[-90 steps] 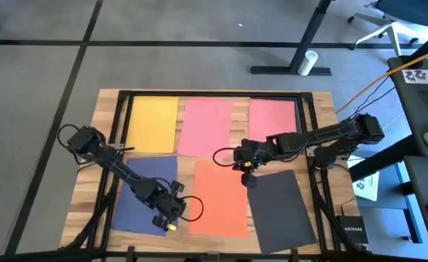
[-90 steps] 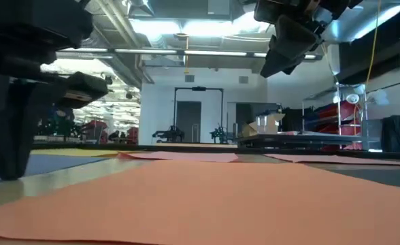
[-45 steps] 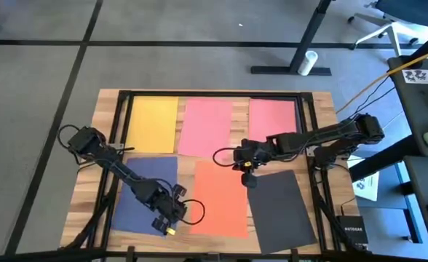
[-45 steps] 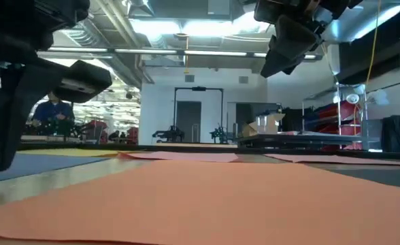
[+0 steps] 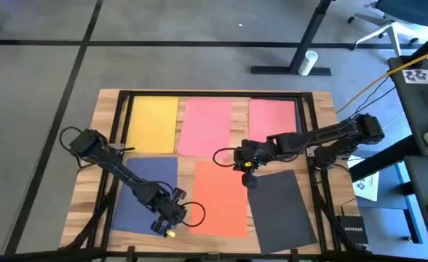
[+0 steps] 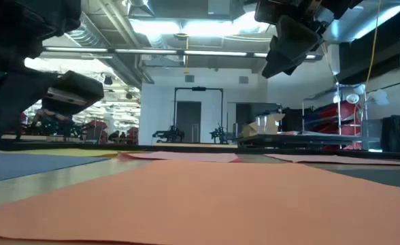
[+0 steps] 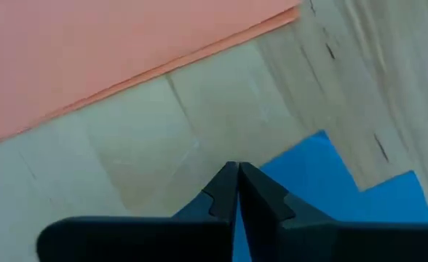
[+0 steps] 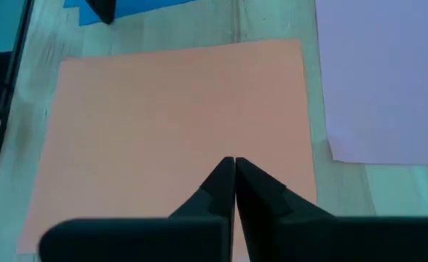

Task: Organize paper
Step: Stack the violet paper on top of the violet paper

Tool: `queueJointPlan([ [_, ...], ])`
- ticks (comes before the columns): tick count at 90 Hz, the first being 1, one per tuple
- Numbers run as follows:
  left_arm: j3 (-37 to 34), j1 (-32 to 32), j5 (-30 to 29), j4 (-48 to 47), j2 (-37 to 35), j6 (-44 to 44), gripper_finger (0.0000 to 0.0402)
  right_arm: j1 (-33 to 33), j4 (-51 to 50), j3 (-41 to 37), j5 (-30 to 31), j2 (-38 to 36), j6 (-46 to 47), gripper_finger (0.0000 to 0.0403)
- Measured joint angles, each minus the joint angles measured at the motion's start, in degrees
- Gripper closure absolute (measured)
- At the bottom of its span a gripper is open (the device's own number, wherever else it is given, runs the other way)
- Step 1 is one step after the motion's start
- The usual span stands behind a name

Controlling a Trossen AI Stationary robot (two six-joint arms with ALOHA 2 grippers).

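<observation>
While coloured sheets lie flat across the table (image 5: 97,120), the left gripper (image 5: 169,218), fingers clenched, sits at the navy blue sheet's (image 5: 143,191) near right corner; the right gripper (image 5: 244,161), fingers pressed together, hangs over the orange sheet's (image 5: 220,198) far right corner.

paper (image 5: 219,198) | six coloured sheets | flat, two rows | on table

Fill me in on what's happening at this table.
Two robot arms are sorting coloured paper spread flat on a wooden table. The left gripper, fingers shut, sits low at the navy blue sheet's near corner, beside the orange sheet. The right gripper, also shut, hangs over the orange sheet's far edge. Yellow, two pink and black sheets lie untouched.
</observation>
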Motion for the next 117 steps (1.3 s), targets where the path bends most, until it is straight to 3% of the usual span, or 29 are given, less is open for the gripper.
queueJointPlan([
  [44, -0.2, -5.9, 0.9, -2.1, -1.2, -8.7, 0.0401, 0.0, -0.1, 0.0, -0.6, 0.0, 0.0, 0.0402],
  [85, 3.9, -5.8, 0.5, -3.1, -1.4, -8.5, 0.0401, 0.0, -0.1, 0.0, -0.6, 0.0, -0.6, 0.0402],
  [106, 4.6, -2.6, -9.7, -11.2, -1.4, -7.6, 0.0401, 0.0, 0.0, 0.0, 1.5, 0.0, -1.2, 0.0402],
  [117, 3.2, 1.8, -11.1, -10.3, -1.5, -11.8, 0.0402, 0.1, 0.0, 0.0, 3.9, 0.0, -1.2, 0.0402],
])
